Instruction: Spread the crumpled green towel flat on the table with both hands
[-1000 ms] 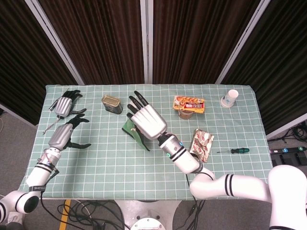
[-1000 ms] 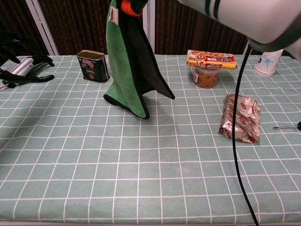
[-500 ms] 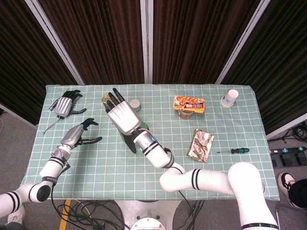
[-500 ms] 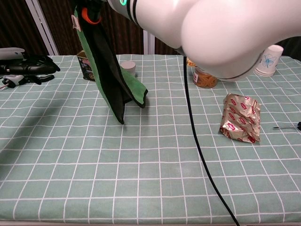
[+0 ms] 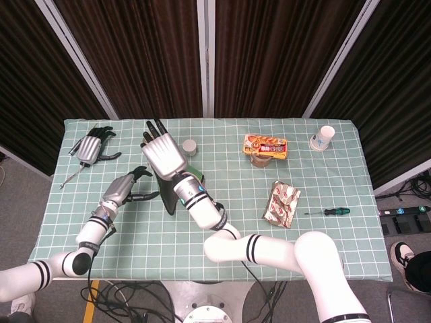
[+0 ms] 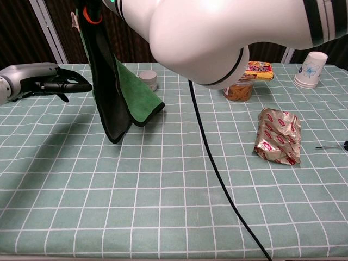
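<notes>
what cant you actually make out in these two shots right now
- Right robot hand: the head view shows only its back; the chest view cuts it off at the top, so its hold on the green towel is hidden.
- Tin can: not visible in either view, behind the hand and towel.
- Screwdriver: cut off by the chest view's right edge.
- Paper cup: print too small to read.
- Left robot hand: palm side hidden.

No text legible on any item.
</notes>
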`<state>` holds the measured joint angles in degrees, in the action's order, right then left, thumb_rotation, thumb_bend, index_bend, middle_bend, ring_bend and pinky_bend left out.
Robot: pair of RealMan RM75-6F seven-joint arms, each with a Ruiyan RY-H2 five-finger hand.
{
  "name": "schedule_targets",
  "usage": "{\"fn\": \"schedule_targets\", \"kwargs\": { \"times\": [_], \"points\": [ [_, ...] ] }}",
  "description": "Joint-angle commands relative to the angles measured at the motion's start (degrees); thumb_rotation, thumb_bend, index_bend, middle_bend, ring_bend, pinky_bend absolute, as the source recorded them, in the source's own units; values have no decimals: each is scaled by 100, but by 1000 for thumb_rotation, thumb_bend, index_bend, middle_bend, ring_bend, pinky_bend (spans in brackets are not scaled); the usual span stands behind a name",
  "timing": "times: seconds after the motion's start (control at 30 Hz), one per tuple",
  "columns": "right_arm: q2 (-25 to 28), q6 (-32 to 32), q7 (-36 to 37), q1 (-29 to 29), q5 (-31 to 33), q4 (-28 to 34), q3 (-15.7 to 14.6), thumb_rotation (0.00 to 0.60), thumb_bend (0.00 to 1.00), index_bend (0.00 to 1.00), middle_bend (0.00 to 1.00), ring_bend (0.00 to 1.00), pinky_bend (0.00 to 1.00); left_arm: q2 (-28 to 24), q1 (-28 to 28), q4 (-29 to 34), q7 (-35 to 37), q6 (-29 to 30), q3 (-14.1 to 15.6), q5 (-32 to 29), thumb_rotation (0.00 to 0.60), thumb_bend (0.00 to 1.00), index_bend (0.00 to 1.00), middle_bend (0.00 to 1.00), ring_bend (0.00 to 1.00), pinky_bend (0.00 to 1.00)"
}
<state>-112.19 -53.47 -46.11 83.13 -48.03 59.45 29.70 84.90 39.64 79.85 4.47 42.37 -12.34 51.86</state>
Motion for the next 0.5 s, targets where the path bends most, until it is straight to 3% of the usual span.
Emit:
{"fn": "schedule_targets", "kwargs": {
  "times": [0.03, 0.23, 0.5],
  "points": [
    [-48, 40, 109, 67, 35, -90, 41, 600, 506, 789, 269, 79, 0, 114, 86, -58, -236, 105, 15, -172, 217, 0, 296, 176, 161, 264],
    [-42, -7, 252, 123, -6, -117, 46, 600, 507, 784, 269, 78, 0, 309, 178, -180, -524, 128, 33, -522, 281, 0, 307, 176, 161, 265],
    [-21, 42, 297, 160, 26, -184, -17, 600, 513, 778, 268, 77, 0, 161, 103, 202, -478, 199, -19, -553, 274, 0, 324, 176, 161, 266]
  ]
}}
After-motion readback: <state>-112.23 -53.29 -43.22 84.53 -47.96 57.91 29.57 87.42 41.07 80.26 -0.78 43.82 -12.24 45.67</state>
